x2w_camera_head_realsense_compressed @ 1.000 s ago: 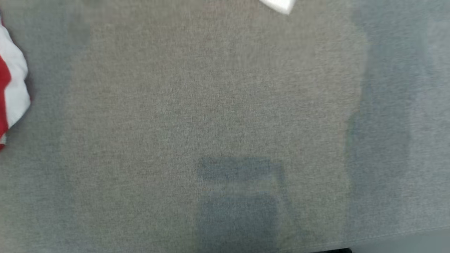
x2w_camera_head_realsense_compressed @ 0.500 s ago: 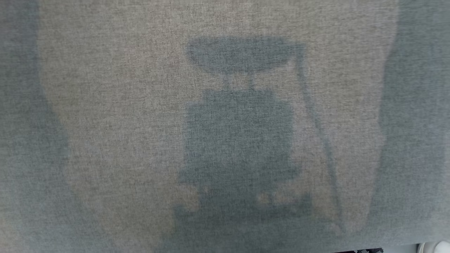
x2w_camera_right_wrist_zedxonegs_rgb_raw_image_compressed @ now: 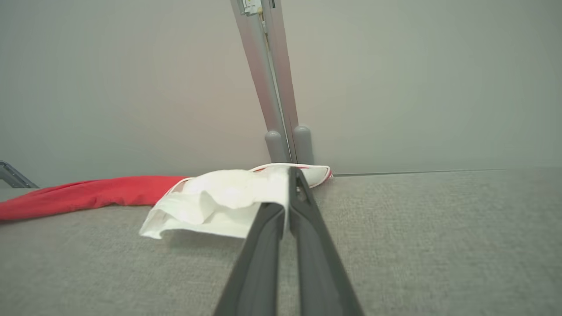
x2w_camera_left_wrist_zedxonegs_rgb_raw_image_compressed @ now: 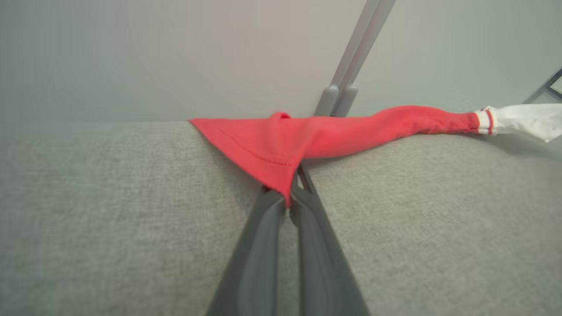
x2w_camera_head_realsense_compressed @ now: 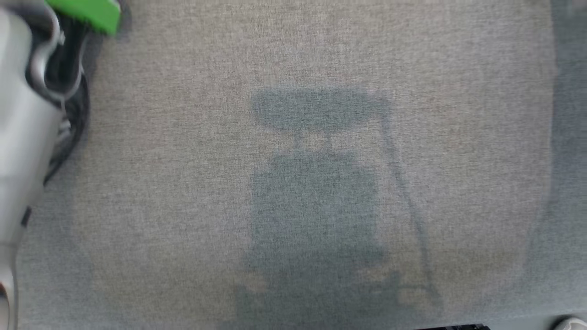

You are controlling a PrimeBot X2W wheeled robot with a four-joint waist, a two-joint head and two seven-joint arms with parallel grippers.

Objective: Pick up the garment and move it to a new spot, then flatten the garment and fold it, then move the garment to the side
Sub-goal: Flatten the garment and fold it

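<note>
Garment (x2w_camera_left_wrist_zedxonegs_rgb_raw_image_compressed: pixel 351 131) spans left-right near far edge of desk (x2w_camera_left_wrist_zedxonegs_rgb_raw_image_compressed: pixel 109 210); left jaws pinch red corner (x2w_camera_left_wrist_zedxonegs_rgb_raw_image_compressed: pixel 263 149), right jaws white end (x2w_camera_right_wrist_zedxonegs_rgb_raw_image_compressed: pixel 219 197).

The garment (x2w_camera_left_wrist_zedxonegs_rgb_raw_image_compressed: pixel 333 136) is coloured red on the left and white on the right, with thin red stripes where the two meet. The worktop (x2w_camera_left_wrist_zedxonegs_rgb_raw_image_compressed: pixel 109 210) is covered in mottled grey weave. The left claw (x2w_camera_left_wrist_zedxonegs_rgb_raw_image_compressed: pixel 290 197) and right claw (x2w_camera_right_wrist_zedxonegs_rgb_raw_image_compressed: pixel 287 193) are finished dark grey.
</note>
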